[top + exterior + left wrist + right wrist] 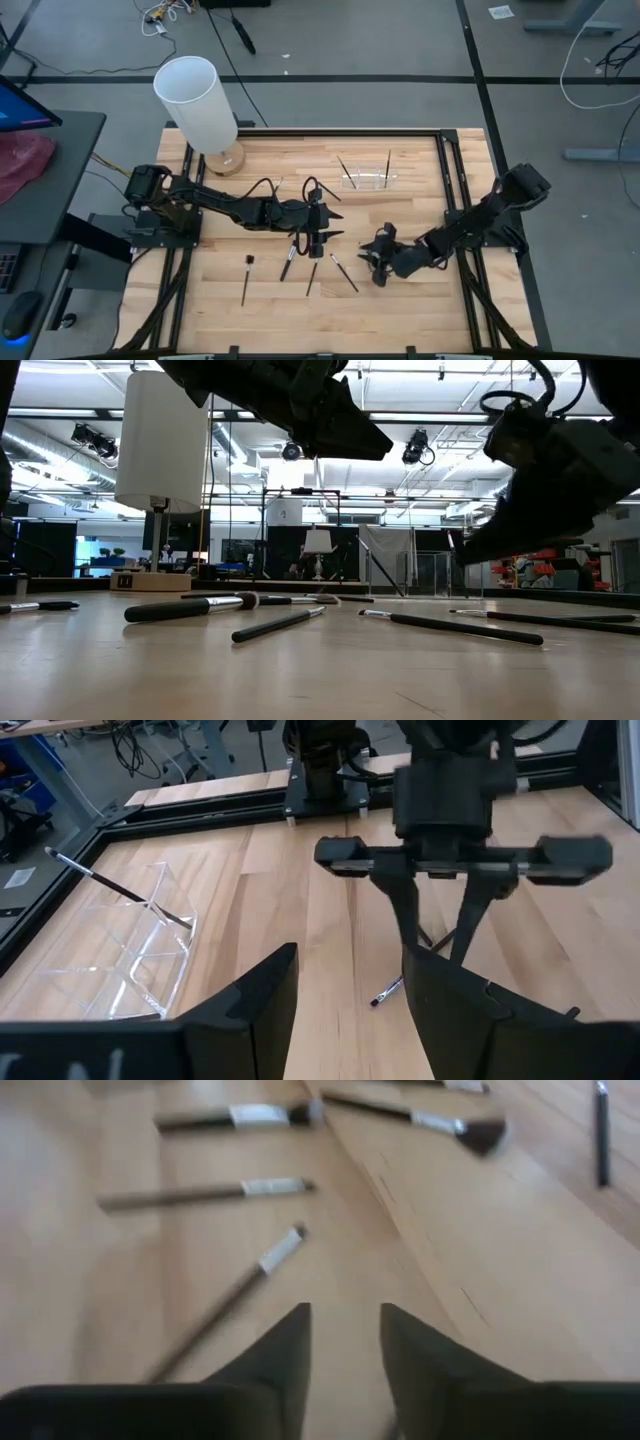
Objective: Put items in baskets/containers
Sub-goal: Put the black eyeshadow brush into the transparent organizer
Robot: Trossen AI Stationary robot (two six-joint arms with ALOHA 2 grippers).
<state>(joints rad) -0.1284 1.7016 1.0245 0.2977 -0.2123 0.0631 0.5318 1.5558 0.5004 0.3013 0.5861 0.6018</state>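
- Brushes, thin, dark-handled, are lying loose at lower centre of the wooden bench.
- Clear plastic holder, upper centre, is holding two.
- Right gripper is hovering empty, fingers slightly apart.
- Left gripper is hanging spread.

Two dark robot arms are seen over one wooden table. From above, at least eight thin makeup brushes are counted: about six are laid flat on the table and two are leaned in one clear plastic holder. In the right wrist view, at least six brushes are counted lying on the wood. One tall white cylinder is stood on one round wooden base.
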